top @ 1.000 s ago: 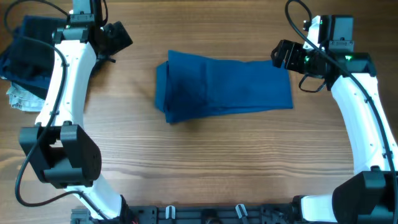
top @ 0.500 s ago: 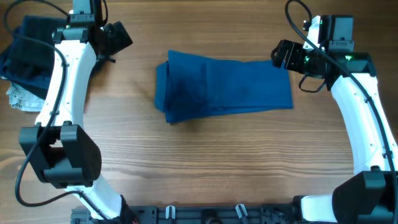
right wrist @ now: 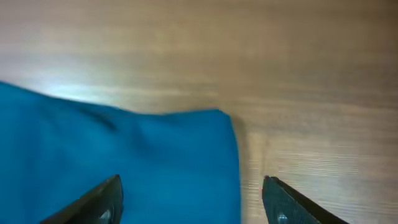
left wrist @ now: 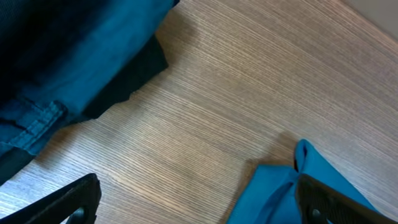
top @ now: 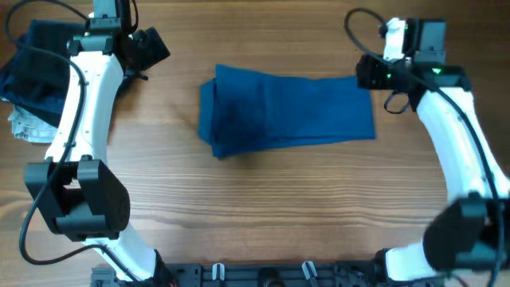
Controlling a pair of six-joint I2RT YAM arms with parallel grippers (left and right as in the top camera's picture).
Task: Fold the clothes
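A blue cloth (top: 287, 112) lies folded into a long rectangle at the table's middle. My right gripper (top: 362, 73) is open at its far right corner; in the right wrist view (right wrist: 193, 202) one finger stands over the cloth (right wrist: 124, 162) and the other over bare wood. My left gripper (top: 155, 49) is open and empty at the far left, away from the cloth. In the left wrist view (left wrist: 199, 202) the cloth's corner (left wrist: 280, 186) shows at the lower right.
A pile of dark blue and black clothes (top: 32, 60) lies at the far left edge, over something white (top: 24, 126). It also shows in the left wrist view (left wrist: 68, 56). Brown wooden table (top: 263, 207) all around.
My right gripper has shifted a little toward the far edge and right, at the cloth's far right corner. The cloth and the left arm have not moved.
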